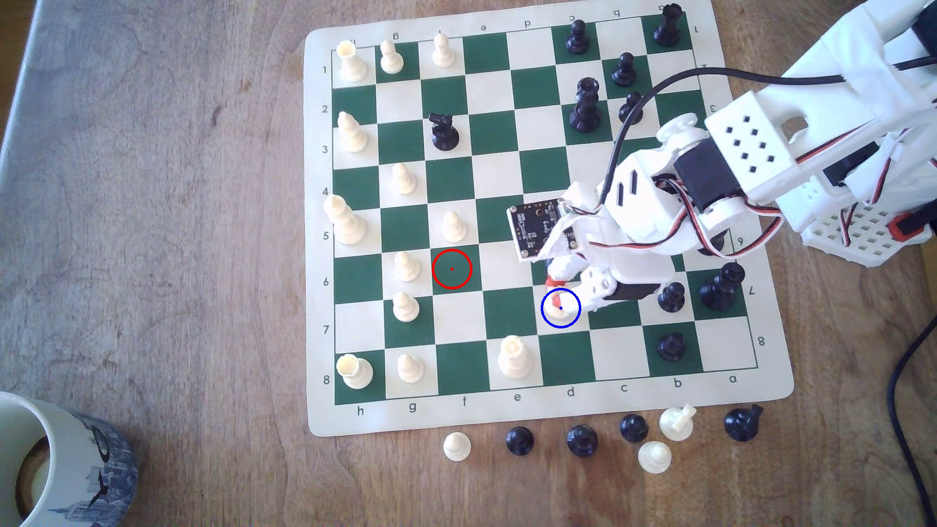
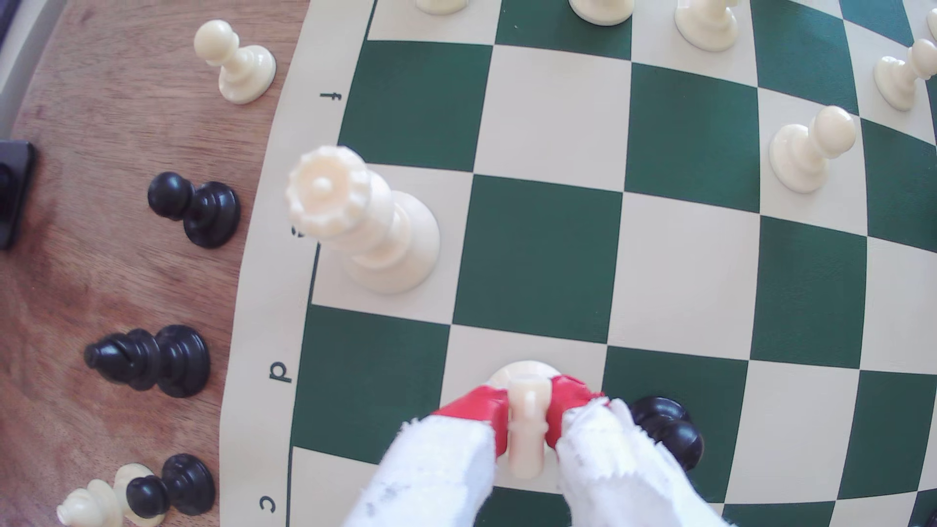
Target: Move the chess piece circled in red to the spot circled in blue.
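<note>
We have the cream knight pinched between the gripper's red-tipped jaws, its base on the blue-ringed square at the board's five o'clock; only release and retreat seem left. The red ring sits empty. Readable: border letters d, c, f and rank numbers

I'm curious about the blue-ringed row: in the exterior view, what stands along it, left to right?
White pawn → gripped white knight → black pawn → taller black piece.
</note>
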Controlling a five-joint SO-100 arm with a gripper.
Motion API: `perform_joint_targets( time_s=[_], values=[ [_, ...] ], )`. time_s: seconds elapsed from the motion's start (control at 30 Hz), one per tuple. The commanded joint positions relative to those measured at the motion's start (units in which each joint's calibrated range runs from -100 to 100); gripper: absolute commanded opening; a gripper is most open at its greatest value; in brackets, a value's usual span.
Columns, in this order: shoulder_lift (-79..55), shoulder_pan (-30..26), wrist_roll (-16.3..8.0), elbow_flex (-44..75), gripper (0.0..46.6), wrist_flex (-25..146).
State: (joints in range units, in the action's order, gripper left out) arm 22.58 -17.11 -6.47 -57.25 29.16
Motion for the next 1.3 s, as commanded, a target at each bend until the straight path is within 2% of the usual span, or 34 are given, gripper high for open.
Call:
perform_joint_targets(
  time_s=[0.0,0.3,0.8,0.87,1.0,1.27],
  values=[
    [0.7,-0.6,-0.2,0.9,0.2,-1.1],
    [-0.2,-1.9,-0.4,1.0,0.2,-1.1],
    [-0.6,-0.1,0.1,1.8,0.3,-1.0],
    [-0.8,-0.4,0.0,1.8,2.4,-1.1],
    [-0.9,-0.1,-0.2,2.0,10.8,-1.4],
    [2.8,-0.6,-0.2,4.4,13.2,6.1]
  ],
)
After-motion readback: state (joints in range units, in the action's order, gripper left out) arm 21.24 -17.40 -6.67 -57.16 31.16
